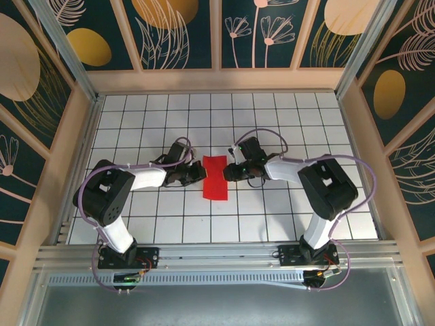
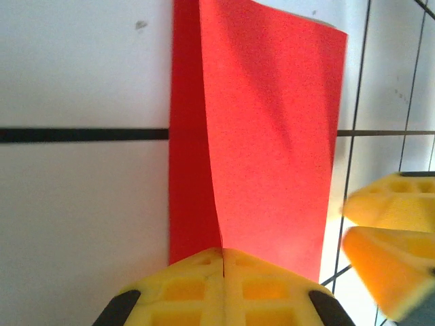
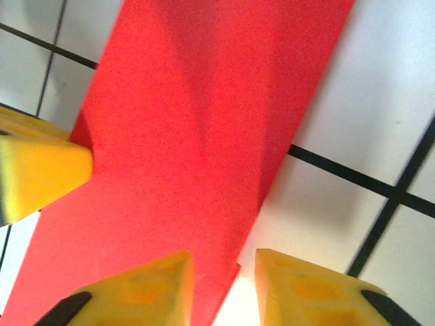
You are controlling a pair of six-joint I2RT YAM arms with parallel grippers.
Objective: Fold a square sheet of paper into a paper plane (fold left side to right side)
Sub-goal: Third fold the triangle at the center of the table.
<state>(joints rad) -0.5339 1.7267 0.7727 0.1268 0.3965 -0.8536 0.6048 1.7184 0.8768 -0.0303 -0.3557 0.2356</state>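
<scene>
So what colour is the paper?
The paper is bright red, clearest in the left wrist view.

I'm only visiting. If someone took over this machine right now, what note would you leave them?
Left claw: shut, pinching the red sheet at its left side.
Right claw: open, astride the sheet's right edge.
Sheet: middle of the table, a narrow two-layer strip.
Done: apparently one fold over.
Left: no pointed plane yet.
</scene>
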